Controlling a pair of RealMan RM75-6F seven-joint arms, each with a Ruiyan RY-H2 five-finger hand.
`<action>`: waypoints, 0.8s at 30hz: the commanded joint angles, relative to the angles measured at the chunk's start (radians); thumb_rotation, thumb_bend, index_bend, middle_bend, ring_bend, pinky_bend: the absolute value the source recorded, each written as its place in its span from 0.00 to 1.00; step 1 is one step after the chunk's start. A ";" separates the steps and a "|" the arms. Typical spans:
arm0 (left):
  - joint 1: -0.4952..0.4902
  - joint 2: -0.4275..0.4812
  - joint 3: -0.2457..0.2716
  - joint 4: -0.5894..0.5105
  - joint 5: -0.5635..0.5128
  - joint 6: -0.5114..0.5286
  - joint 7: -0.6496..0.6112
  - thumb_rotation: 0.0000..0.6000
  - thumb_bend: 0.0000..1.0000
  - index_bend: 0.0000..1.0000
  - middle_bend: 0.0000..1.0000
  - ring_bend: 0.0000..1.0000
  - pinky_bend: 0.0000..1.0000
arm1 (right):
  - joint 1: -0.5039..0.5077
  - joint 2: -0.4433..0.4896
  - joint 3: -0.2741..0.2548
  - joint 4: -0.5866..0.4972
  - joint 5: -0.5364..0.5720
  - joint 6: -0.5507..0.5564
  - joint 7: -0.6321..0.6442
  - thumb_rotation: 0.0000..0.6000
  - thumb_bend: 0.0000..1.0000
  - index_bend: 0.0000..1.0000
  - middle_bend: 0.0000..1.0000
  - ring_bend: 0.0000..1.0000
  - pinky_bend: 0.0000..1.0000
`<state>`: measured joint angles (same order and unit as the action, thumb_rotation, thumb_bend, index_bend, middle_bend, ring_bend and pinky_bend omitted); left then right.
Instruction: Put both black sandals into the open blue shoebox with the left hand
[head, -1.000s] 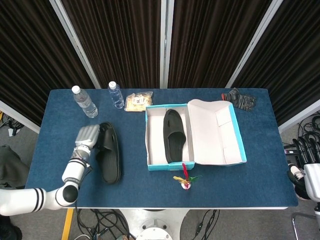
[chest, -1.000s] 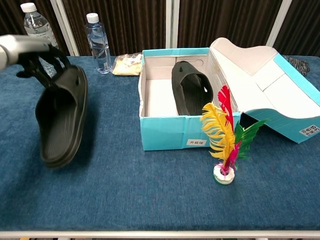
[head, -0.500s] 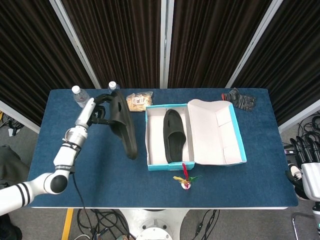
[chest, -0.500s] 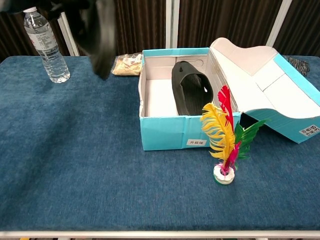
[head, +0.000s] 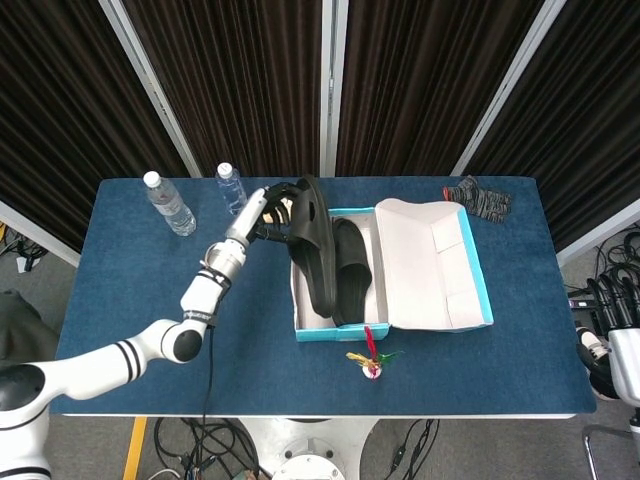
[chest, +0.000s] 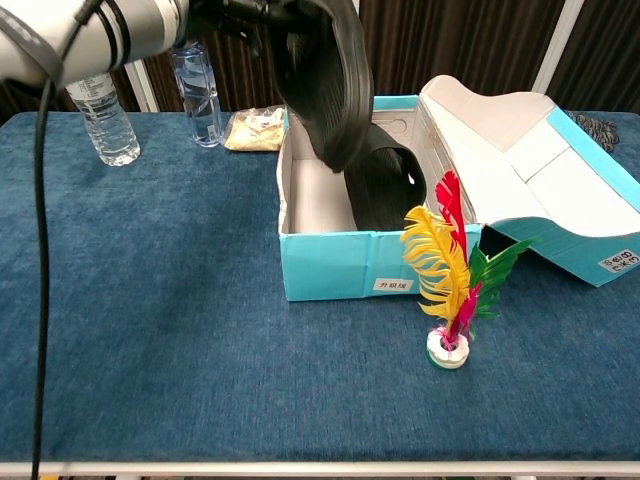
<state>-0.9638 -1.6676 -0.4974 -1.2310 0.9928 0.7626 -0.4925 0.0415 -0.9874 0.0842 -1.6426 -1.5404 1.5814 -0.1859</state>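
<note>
Head view first: the second sandal (head: 313, 245) is being carried by the left hand (head: 268, 212), and compared with half a second ago it's been swung over from beside the bottles to right above the blue shoebox (head: 390, 268), hanging over the left half with its heel pointing toward 6 o'clock. The first sandal (head: 352, 272) is lying inside the box, same spot as before. The lid is being left folded open toward 3 o'clock. Plenty of bare blue table (head: 130, 300) is being left open at 7 to 9 o'clock of the box; the feather shuttlecock (head: 371, 360) is sitting close off the box's front edge. Only a bit of the right hand (head: 612, 312) is being shown at the frame's right edge, so whether it's open can't be told.

Chest view: the held sandal is being tilted on edge, heel dipping toward the box, fingers (chest: 262, 12) wrapped around its strap. A small white label (chest: 394, 285) is being shown on the front wall, text too small to be read. Two water bottles (chest: 197, 90) and a snack bag (chest: 256, 130) are standing at 10 to 11 o'clock.
</note>
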 joint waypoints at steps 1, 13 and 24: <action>-0.009 -0.037 0.020 0.043 0.013 0.013 0.011 1.00 0.00 0.59 0.59 0.52 0.58 | 0.001 0.000 0.000 -0.001 -0.001 -0.002 -0.001 1.00 0.10 0.00 0.06 0.00 0.11; -0.017 -0.115 0.041 0.154 0.029 -0.011 -0.023 1.00 0.00 0.59 0.59 0.44 0.50 | 0.007 -0.001 0.001 -0.008 -0.006 -0.007 -0.010 1.00 0.10 0.00 0.06 0.00 0.11; -0.025 -0.155 0.075 0.228 0.070 -0.036 -0.013 1.00 0.00 0.59 0.59 0.42 0.47 | 0.006 -0.003 0.001 -0.002 -0.002 -0.010 -0.003 1.00 0.10 0.00 0.06 0.00 0.11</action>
<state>-0.9871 -1.8190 -0.4257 -1.0083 1.0587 0.7293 -0.5078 0.0474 -0.9905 0.0852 -1.6447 -1.5428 1.5714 -0.1893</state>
